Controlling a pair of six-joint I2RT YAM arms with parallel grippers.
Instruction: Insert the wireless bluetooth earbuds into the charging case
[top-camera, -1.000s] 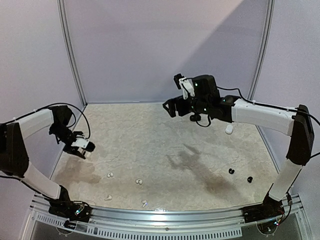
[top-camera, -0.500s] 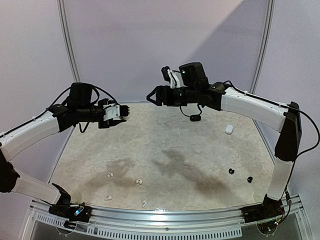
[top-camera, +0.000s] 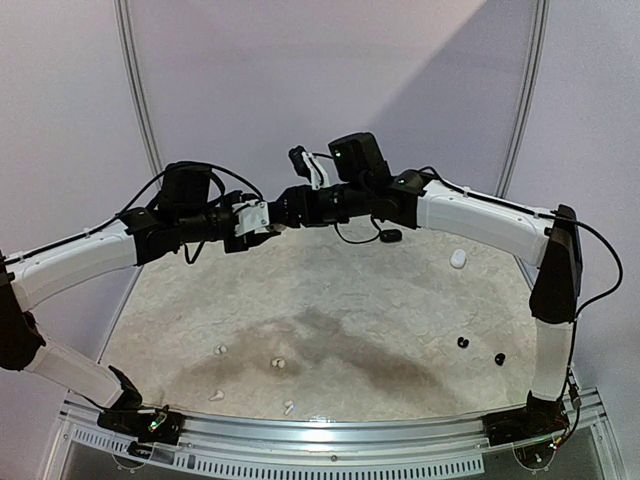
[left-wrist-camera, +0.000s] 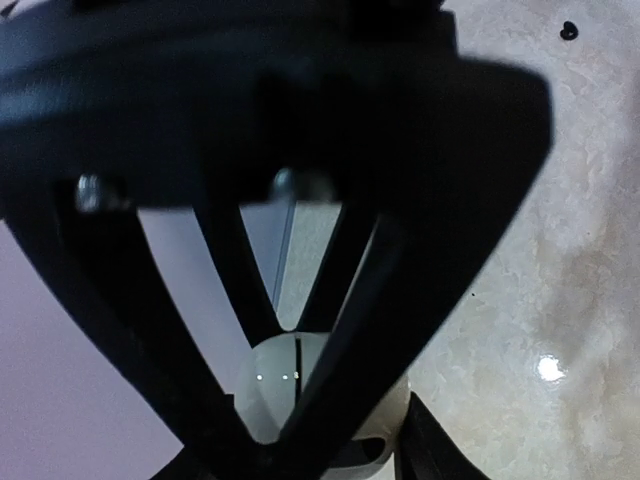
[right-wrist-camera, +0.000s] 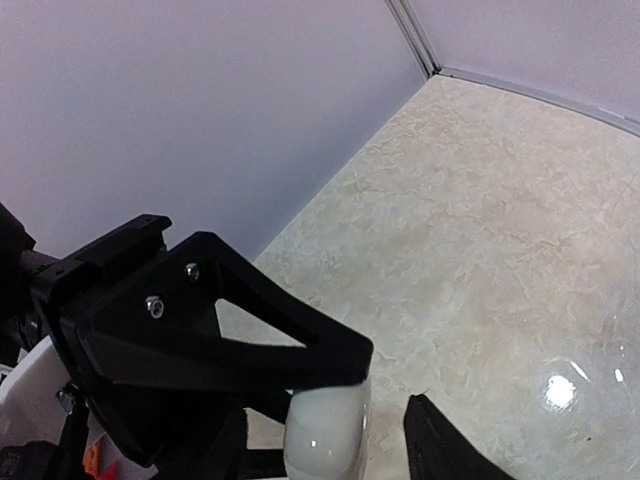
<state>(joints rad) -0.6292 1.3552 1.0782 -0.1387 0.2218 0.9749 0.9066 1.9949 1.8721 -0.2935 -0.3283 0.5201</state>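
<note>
Mottled beige tabletop (top-camera: 360, 290); glossy rounded case (right-wrist-camera: 322, 432)

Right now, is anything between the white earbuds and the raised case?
Nothing visible between them. The white earbuds lie near the front edge; the white case is aloft in the left gripper, right gripper at it, lid seemingly shut.

Left arm (top-camera: 85, 258) and right arm (top-camera: 470, 213) tip to tip high over the table (top-camera: 330, 290), barred the back, room lay beneath, white buds (top-camera: 279, 363) dotted front-left, black buds (top-camera: 462, 342) right.
</note>
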